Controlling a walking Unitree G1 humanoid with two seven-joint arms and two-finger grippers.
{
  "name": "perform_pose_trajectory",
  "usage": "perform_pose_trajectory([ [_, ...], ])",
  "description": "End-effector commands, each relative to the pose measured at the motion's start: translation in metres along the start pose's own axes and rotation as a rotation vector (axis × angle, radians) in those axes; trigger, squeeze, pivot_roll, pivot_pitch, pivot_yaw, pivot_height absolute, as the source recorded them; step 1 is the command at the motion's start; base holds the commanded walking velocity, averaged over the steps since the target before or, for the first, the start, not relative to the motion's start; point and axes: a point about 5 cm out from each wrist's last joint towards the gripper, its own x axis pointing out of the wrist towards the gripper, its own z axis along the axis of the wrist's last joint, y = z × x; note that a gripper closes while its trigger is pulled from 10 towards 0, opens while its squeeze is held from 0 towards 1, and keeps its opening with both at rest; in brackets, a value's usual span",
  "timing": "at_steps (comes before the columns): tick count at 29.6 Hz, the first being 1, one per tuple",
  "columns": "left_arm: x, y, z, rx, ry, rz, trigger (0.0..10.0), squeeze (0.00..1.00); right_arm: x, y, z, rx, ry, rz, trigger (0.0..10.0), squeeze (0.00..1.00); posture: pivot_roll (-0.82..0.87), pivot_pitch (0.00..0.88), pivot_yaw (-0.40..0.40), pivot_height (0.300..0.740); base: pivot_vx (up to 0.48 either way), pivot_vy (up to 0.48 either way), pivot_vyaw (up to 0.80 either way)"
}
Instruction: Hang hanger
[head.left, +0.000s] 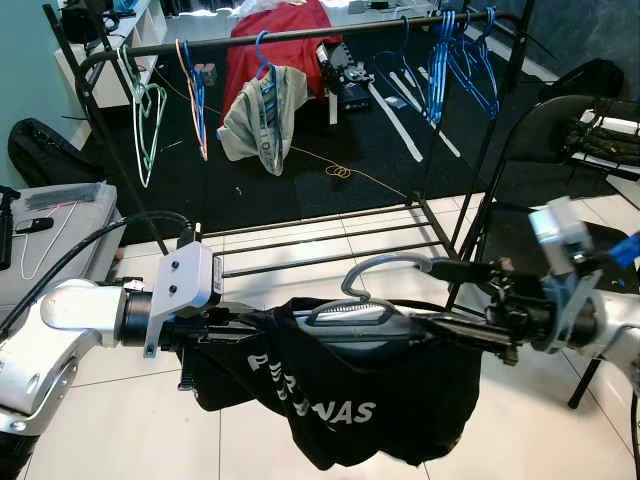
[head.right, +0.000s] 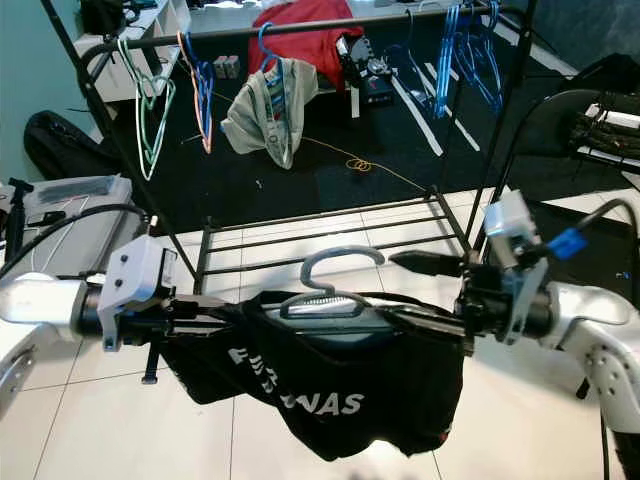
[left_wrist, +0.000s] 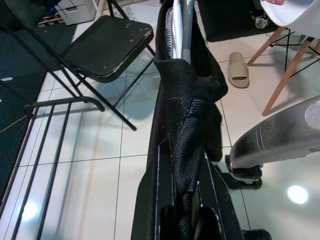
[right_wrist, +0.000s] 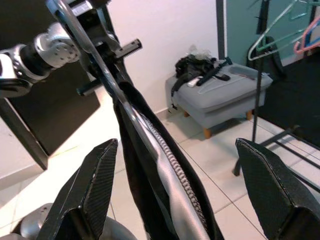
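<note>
A black metal clothes rack (head.left: 300, 35) is seen across the far side of the scene, its top rail in view across the upper part of the head views and its lower bars (head.left: 330, 240) partly hidden behind the arms. On the rail are hung a pale green wire hanger (head.left: 147, 110), an orange-and-blue hanger (head.left: 197, 95), a grey-and-white garment on a blue hanger (head.left: 265, 115), and a cluster of empty blue plastic hangers (head.left: 455, 60). In front of the rack, above the white tiled floor (head.left: 110, 420), a black T-shirt with white lettering (head.left: 340, 390) is held on a silver-grey metal hanger (head.left: 362, 300); the lettering is folded and only partly legible, and most of the hanger's bar is covered by the cloth. The hanger's long axis is laid roughly level from the robot's left to its right, stretched between the two arms, with the hook (head.left: 385, 268) raised above the shirt and curled toward the right. The left gripper (head.left: 215, 325) is buried in the shirt's left end; in the left wrist view its black fingers (left_wrist: 167, 200) are seen clenched on the cloth and the hanger end within it. The right gripper (head.left: 455, 300) is placed at the hanger's right end; in the right wrist view its two black fingers (right_wrist: 95, 185) are spread wide on either side of the hanger without touching it. A black folding chair (left_wrist: 107, 42) and a beige slipper (left_wrist: 238, 70) are made out in the left wrist view.
</note>
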Motion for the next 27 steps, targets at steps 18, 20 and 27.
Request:
perform_pose_trajectory([
  [18, 0.005, -0.004, 0.012, 0.019, -0.047, -0.042, 10.0, 0.0, -0.01, -0.01, -0.018, -0.088, 0.261, -0.109, 10.0, 0.0, -0.1, 0.111, 0.068, 0.74, 0.0, 0.0, 0.0],
  [20, 0.005, -0.004, 0.014, 0.023, -0.053, -0.043, 10.0, 0.0, -0.01, -0.009, -0.019, -0.082, 0.269, -0.099, 7.1, 0.0, -0.1, 0.112, 0.068, 0.74, 0.0, 0.0, 0.0],
  [27, 0.005, -0.003, 0.02, 0.031, -0.083, -0.044, 10.0, 0.0, -0.009, -0.005, -0.024, -0.062, 0.28, -0.056, 0.0, 0.0, -0.1, 0.114, 0.067, 0.74, 0.0, 0.0, 0.0],
])
